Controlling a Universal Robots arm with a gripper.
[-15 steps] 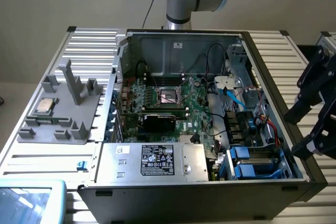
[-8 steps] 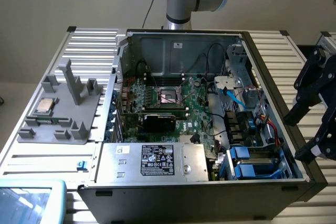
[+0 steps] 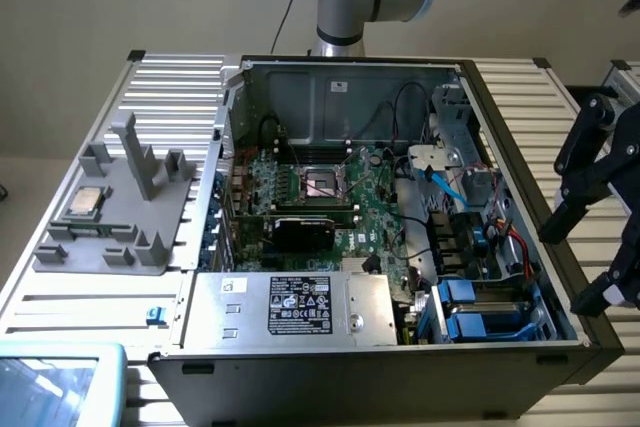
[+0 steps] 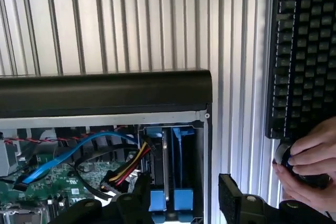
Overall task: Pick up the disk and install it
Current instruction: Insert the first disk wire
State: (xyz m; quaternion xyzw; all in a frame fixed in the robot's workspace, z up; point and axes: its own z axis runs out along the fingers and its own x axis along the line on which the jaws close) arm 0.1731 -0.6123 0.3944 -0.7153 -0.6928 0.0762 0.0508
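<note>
On the exterior view's left, a grey fixture [image 3: 120, 207] lies on the ribbed table [image 3: 170, 77], and a small square silver chip [image 3: 88, 202] rests on it. This is not the part of the task.

In the middle stands the open computer case [image 3: 330, 97]. Inside it I see the green motherboard [image 3: 345, 202] and, at the front, a large silver box with a black label [image 3: 290, 307].

Towards the exterior view's right, in the front corner of the case, is the drive bay. The disk [image 3: 470, 312] sits there; its blue rails and tabs are visible between the bay walls. No other disk lies loose on the table. I judge that the disk is already in its place, or almost. Whether it is pushed fully home I cannot tell.

Furthest to the right, the gripper [image 3: 568, 269] hangs above the case, over the drive bay at its edge. Its fingers are spread apart and they hold nothing. In the wrist view the blue rails of the disk appear between the two fingers, but well below them, with no contact.

In the wrist view also, a person's hand [image 4: 310, 171] rests beside a black keyboard [image 4: 304, 51] on the table, apart from the case.
</note>
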